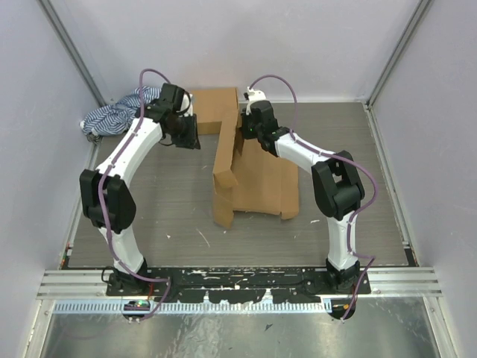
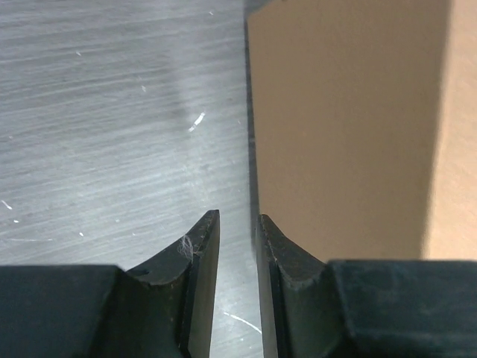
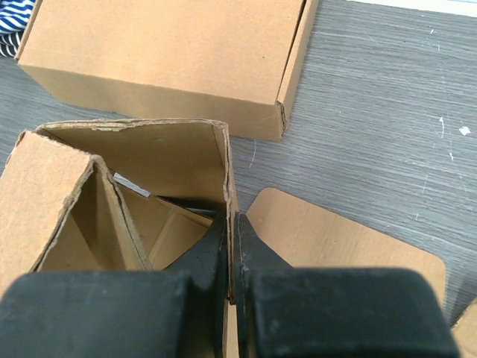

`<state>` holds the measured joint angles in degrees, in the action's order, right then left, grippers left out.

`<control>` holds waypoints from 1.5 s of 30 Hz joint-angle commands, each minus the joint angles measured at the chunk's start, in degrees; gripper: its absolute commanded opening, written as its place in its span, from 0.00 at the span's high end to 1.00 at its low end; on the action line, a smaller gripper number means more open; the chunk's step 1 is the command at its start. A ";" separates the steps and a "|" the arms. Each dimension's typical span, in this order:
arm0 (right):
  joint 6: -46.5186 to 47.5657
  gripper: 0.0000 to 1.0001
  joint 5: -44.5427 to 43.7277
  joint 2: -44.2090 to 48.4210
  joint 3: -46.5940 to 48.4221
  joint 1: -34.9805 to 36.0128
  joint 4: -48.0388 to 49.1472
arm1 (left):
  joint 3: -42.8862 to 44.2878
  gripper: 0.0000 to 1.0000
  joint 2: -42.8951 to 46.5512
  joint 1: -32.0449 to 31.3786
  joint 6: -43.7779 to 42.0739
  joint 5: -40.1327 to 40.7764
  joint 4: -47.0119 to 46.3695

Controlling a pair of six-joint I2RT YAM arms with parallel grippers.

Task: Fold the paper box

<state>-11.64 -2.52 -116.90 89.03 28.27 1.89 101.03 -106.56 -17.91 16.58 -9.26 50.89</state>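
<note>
Here, the left tool [image 2: 237, 224] hangs well above the bench [image 1: 164, 209], its jaws a little apart with nothing between them, just beside the paper box [image 1: 212, 108] (whose face fills the right of the wrist view). The paper box [image 1: 261, 186] lies half-formed at mid-bench, right of that tool, with one wall standing upright. The right tool [image 3: 232, 224] is pressed together on that wall's top edge. Cardboard hides its fingertips, and the inner flaps are hard to sort out.
</note>
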 commanded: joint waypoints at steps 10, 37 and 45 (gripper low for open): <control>3.99 0.93 -1.38 3.37 3.55 -0.49 -6.74 | -0.08 0.54 15.33 -9.27 0.99 -1.38 0.35; 6.60 0.92 8.49 15.59 -8.24 -2.93 -10.69 | 19.49 0.55 -2.86 -22.54 -4.62 22.49 17.11; 5.55 0.92 9.15 18.42 -11.15 -3.03 -10.59 | 19.34 0.59 -6.29 -24.18 -6.96 27.31 19.60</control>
<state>-4.86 5.06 -102.72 78.52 25.21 -9.41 120.64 -112.79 -41.04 11.64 14.15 68.31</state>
